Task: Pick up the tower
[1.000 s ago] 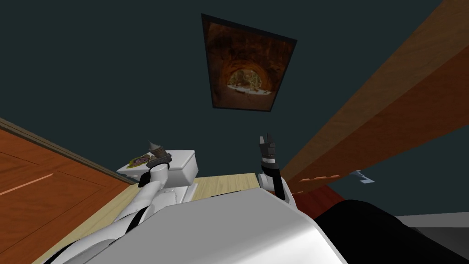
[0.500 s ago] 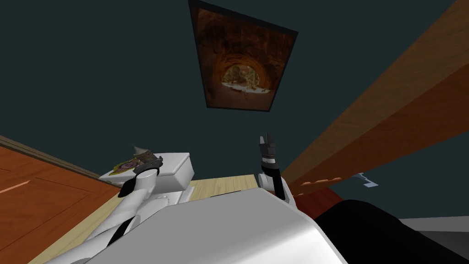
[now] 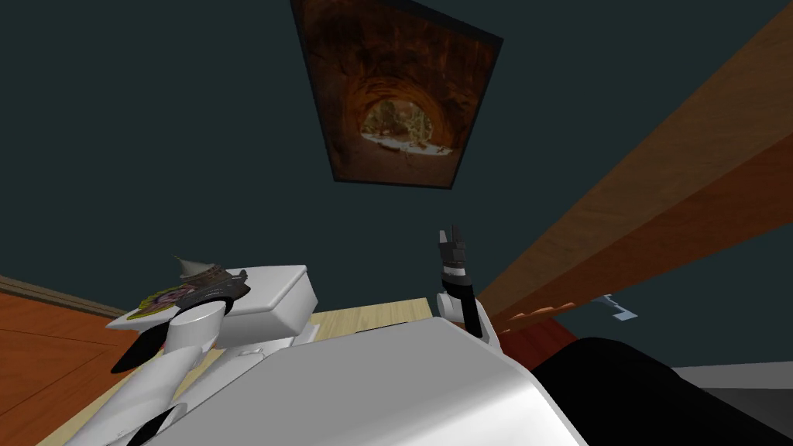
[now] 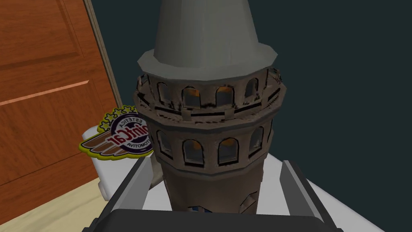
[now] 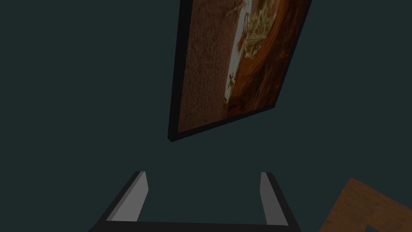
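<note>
You are looking at a brown panelled door [image 4: 40, 100] standing beside a white box-shaped unit [image 3: 271, 298]. The brown tower [image 4: 209, 121] with its grey cone roof is standing upright on the unit's top, with a winged badge [image 4: 120, 137] lying just beside it at the edge nearest the door. Your left gripper [image 4: 216, 163] is straddling the tower's lower part, fingers spread wide with a gap on each side and gripping nothing, while your right gripper [image 5: 203, 175] is pointing up before the dark wall, well apart, equally spread and empty.
</note>
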Controlling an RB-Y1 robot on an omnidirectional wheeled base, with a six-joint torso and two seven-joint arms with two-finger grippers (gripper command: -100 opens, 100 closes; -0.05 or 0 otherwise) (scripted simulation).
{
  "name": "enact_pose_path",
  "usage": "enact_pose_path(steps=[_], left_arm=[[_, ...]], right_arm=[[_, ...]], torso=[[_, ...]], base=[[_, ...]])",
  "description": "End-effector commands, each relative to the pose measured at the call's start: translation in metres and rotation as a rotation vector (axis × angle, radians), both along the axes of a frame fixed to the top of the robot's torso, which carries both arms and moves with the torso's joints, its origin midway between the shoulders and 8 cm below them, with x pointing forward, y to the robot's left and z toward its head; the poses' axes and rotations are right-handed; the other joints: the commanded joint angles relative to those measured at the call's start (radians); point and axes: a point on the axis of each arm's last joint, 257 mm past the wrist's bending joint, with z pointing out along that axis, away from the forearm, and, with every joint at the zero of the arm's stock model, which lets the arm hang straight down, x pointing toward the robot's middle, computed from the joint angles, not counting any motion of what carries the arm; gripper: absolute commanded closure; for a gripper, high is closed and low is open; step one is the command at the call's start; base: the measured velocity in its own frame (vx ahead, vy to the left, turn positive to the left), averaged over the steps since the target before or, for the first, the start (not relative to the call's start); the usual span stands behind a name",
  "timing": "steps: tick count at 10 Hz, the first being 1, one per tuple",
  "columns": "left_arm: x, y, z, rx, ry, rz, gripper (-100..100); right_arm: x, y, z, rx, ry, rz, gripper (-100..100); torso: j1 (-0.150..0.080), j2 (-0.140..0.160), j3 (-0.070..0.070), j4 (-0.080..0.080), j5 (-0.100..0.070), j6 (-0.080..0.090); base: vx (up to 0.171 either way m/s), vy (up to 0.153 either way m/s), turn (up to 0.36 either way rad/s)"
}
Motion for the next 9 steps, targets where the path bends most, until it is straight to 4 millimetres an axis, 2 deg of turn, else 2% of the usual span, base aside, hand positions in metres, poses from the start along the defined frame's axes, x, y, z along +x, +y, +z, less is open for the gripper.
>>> enact_pose_path(steps=[1,2,3,4,6,7,8,9], left_arm=[[-0.018,0.004,-0.012,0.003,0.033,0.005,-100],[-0.027,0.022,0.018,0.024,0.003,-0.013,-100],[-0.044,0.026,0.006,0.018,0.033,-0.003,-100],[-0.049,0.027,0.002,0.018,0.043,0.0,-100],[-0.049,0.027,0.002,0.018,0.043,0.0,-100],[-0.064,0.045,0.032,0.041,0.023,-0.009,-100],[-0.077,0.046,0.02,0.035,0.057,-0.009,-100],[-0.074,0.042,0.016,0.009,0.038,-0.016,-100]], right_arm=[[0.0,0.0,0.0,0.0,0.0,0.0,0],[0.0,0.0,0.0,0.0,0.0,0.0,0],[0.0,0.0,0.0,0.0,0.0,0.0,0],[0.0,0.0,0.0,0.0,0.0,0.0,0],[0.0,0.0,0.0,0.0,0.0,0.0,0],[0.0,0.0,0.0,0.0,0.0,0.0,0],[0.0,0.0,0.0,0.0,0.0,0.0,0],[0.0,0.0,0.0,0.0,0.0,0.0,0]], torso=[[0.0,0.0,0.0,0.0,0.0,0.0],[0.003,0.002,0.001,0.0,0.001,0.0],[0.002,-0.002,-0.001,0.0,0.0,0.0],[0.001,-0.001,-0.001,0.0,0.0,0.0],[0.005,0.005,0.003,0.001,0.001,0.0],[0.007,0.006,0.004,0.001,0.001,0.0],[0.003,0.002,0.002,0.001,0.0,0.0],[0.001,0.0,0.0,0.0,0.0,0.0]], base=[[0.054,-0.051,0.017],[0.136,-0.076,-0.09],[0.111,-0.083,-0.039],[0.031,-0.055,0.011],[-0.007,-0.012,0.002],[0.085,-0.079,-0.102],[0.111,-0.105,-0.034],[0.059,-0.062,0.022]])
